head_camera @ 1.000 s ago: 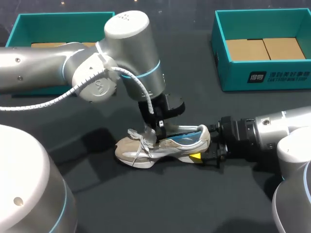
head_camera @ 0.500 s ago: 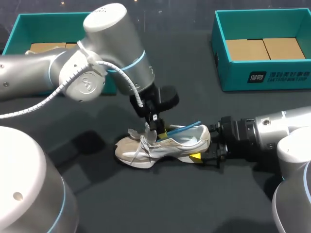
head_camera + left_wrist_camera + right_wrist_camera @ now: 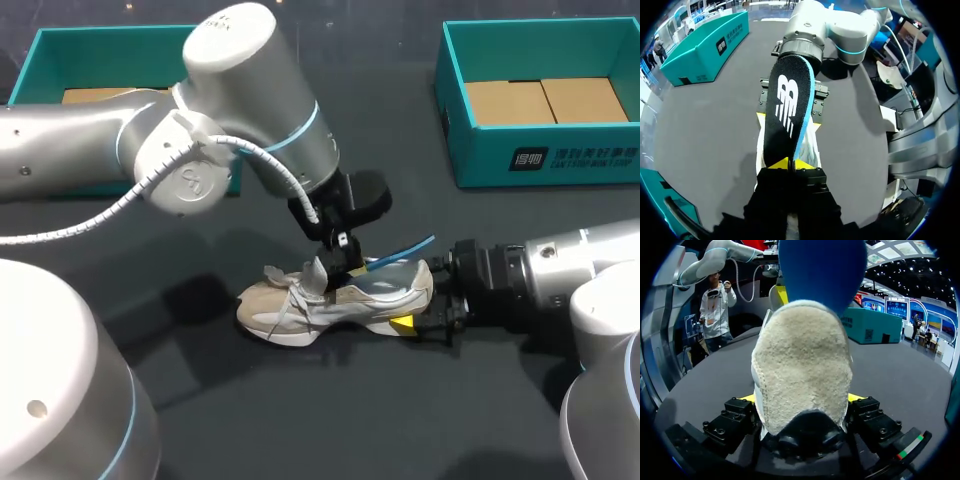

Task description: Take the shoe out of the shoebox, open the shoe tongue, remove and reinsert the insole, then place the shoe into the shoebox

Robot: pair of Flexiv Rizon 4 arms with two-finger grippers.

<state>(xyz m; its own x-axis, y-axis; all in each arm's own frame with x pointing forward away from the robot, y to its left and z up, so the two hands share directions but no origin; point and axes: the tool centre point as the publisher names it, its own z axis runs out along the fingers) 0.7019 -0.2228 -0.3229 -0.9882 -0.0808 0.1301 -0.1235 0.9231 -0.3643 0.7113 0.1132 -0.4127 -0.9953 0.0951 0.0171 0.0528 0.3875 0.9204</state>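
Note:
A beige and white shoe (image 3: 300, 300) lies on its sole on the dark table, toe to the left. My right gripper (image 3: 412, 318) is shut on its heel from the right; in the right wrist view the suede heel (image 3: 800, 365) fills the space between the yellow fingertips (image 3: 855, 398). My left gripper (image 3: 345, 262) is above the shoe's opening, shut on the middle of the insole (image 3: 405, 250). The insole is black on top with a blue underside (image 3: 822, 270), and it slants up out of the shoe toward the heel. In the left wrist view the insole (image 3: 787, 105) stretches ahead of my left gripper (image 3: 791, 162).
A teal shoebox (image 3: 560, 160) with cardboard inside stands at the back right. A second teal box (image 3: 40, 60) stands at the back left, partly behind my left arm. Dark table surface lies in front of the shoe.
My left gripper has risen and shifted right with the insole. The insole has come up out of the shoe, its rear end now sticking out above the heel. The right arm has kept still.

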